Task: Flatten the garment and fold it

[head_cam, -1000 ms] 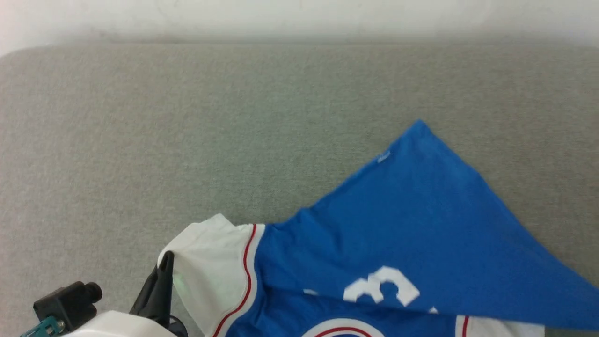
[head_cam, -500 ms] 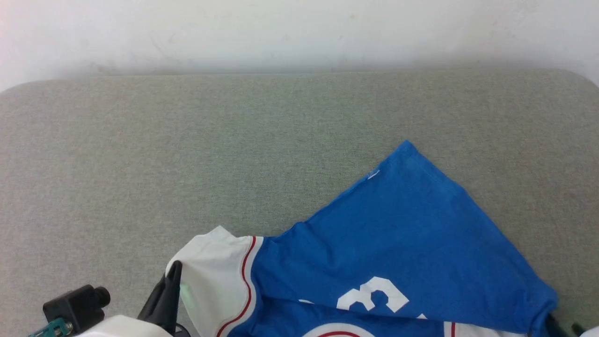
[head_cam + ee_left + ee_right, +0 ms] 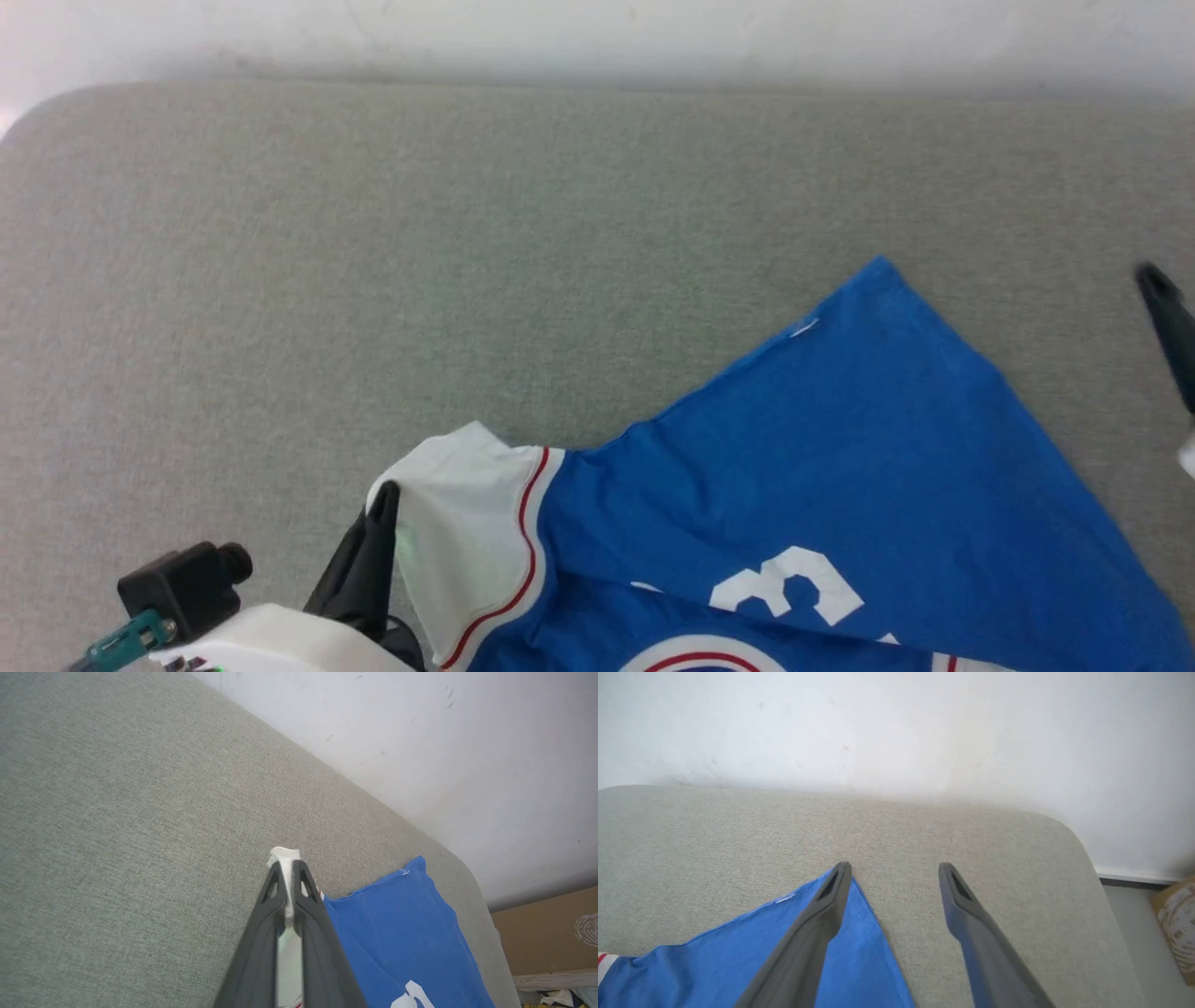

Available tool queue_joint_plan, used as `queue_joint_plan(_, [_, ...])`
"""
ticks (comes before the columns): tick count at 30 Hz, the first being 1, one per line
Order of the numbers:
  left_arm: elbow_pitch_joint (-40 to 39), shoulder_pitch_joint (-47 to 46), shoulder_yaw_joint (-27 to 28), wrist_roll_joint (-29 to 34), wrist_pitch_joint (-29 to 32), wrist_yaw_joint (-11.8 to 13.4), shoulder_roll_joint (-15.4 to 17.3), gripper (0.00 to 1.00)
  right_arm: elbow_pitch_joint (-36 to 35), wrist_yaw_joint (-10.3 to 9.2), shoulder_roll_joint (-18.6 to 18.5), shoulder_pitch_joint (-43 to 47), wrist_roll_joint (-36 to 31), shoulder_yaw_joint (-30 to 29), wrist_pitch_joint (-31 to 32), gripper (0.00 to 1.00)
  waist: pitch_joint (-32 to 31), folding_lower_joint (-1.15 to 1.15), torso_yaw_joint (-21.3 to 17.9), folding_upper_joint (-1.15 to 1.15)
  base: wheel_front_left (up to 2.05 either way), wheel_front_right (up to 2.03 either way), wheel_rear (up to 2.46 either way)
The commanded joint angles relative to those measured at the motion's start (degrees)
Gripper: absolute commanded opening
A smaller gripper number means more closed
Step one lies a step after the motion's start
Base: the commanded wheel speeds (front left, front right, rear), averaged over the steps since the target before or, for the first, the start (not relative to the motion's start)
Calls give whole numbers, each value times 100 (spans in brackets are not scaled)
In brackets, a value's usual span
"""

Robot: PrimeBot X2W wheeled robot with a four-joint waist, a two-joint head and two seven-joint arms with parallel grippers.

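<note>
The royal-blue jersey [image 3: 840,448] lies creased on the grey padded surface [image 3: 373,233], toward its near edge and right of the middle, with one blue corner pointing at the far edge. The left gripper [image 3: 287,872] is clamped on the white sleeve [image 3: 457,523]. The right gripper [image 3: 894,872] stands wide open and empty beside that corner. To flatten well, pinch the corner low and fully, then draw both holds apart evenly, keeping the cloth on the surface.

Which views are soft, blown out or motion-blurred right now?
Head view: soft overall, white wall washed out, a dark finger at the right edge smeared. Left wrist view: sharpest, grey upholstery weave crisp. Right wrist view: right gripper slightly blurred, royal-blue jersey T-shirt evenly lit.
</note>
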Motion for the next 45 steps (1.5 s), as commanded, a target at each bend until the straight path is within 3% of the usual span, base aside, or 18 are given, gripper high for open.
queue_joint_plan(1, [36, -128, -23, 42, -62, -57, -26, 0, 180, -4, -80, -272, -63, 235, 45, 100, 354, -1, 324, 0, 0, 0, 0])
queue_joint_plan(11, [169, -572, -325, 132, -191, -226, -225, 0, 2382, -4, -752, -1789, -463, 1630, 228, 100, 1014, -1, 1053, 0, 0, 0, 0])
queue_joint_plan(21, [277, -631, -407, 122, -330, -292, -337, 0, 3219, -4, -1212, -1762, -294, 1910, 556, 98, 1248, -1, 1388, 0, 0, 0, 0])
queue_joint_plan(22, [278, -635, -408, 122, -334, -293, -337, 0, 3242, -4, -1228, -1729, -272, 1884, 623, 56, 1256, -1, 1395, 0, 0, 0, 0])
queue_joint_plan(23, [275, -640, -407, 122, -336, -293, -338, 0, 3260, -4, -1234, -1699, -254, 1853, 692, 0, 1263, -1, 1398, 0, 0, 0, 0])
queue_joint_plan(29, [236, -668, -322, 136, -352, -259, -294, 0, 3095, -4, -1164, -1677, -136, 1792, 763, 0, 1179, -1, 1222, 0, 0, 0, 0])
queue_joint_plan(36, [338, -1210, -111, 328, -238, -230, -37, 0, 2862, -4, -722, -1959, -128, 1517, -324, 0, 640, -1, 761, 0, 0, 0, 0])
queue_joint_plan(45, [896, -2880, 340, 725, 95, -100, 462, 0, 2776, -4, -332, -2475, -147, 1233, -1424, 0, -265, -1, 310, 0, 0, 0, 0])
